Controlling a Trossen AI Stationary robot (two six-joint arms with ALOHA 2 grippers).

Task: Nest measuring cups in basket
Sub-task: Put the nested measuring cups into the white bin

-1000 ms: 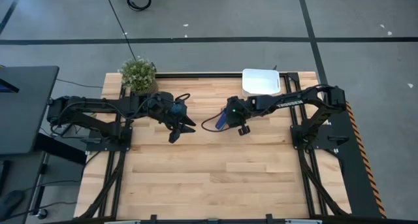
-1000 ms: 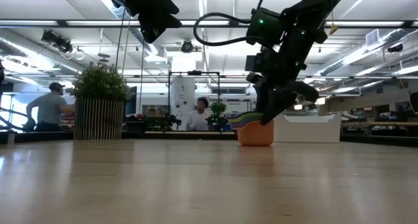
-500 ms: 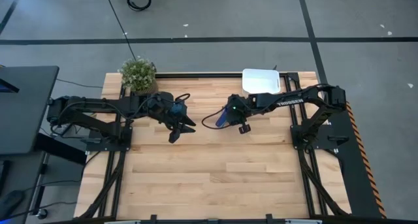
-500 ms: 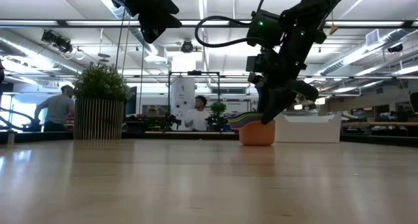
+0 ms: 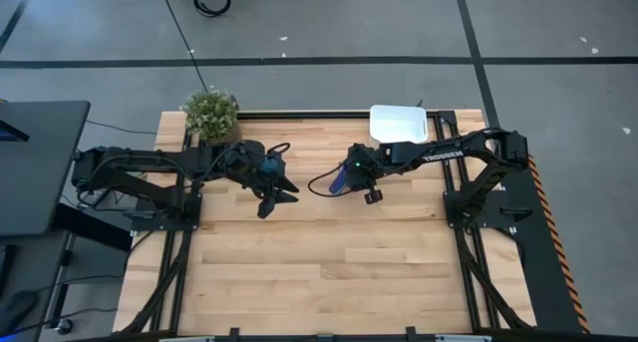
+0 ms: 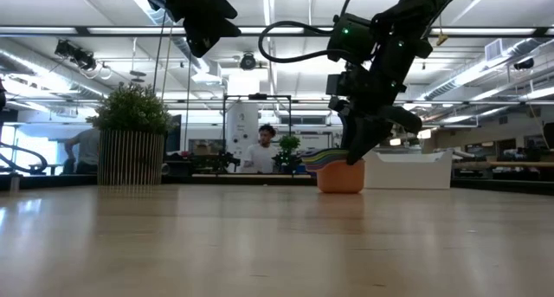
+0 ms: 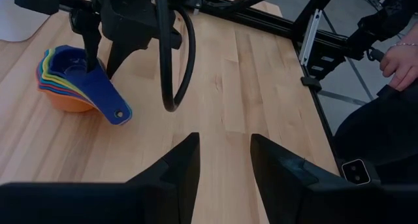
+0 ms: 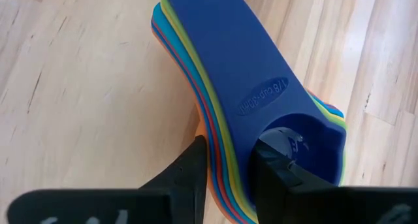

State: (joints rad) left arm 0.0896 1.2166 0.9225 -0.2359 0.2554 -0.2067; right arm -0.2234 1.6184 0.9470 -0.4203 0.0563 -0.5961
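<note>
From above I see the cups (image 5: 338, 181) nested on the table mid-back, with the basket (image 5: 399, 124) apart at the back edge beside the right arm. My right gripper (image 5: 361, 177) is down on the stack; my left gripper (image 5: 275, 196) hovers nearby, released.

At table height the cups (image 6: 333, 169) sit left of the basket (image 6: 407, 169).

Left wrist: cups (image 7: 77, 81) stand on bare wood.

Right wrist: one finger (image 8: 287, 160) is inside the top blue cup (image 8: 261, 93), one outside, grasping the stack's wall.
</note>
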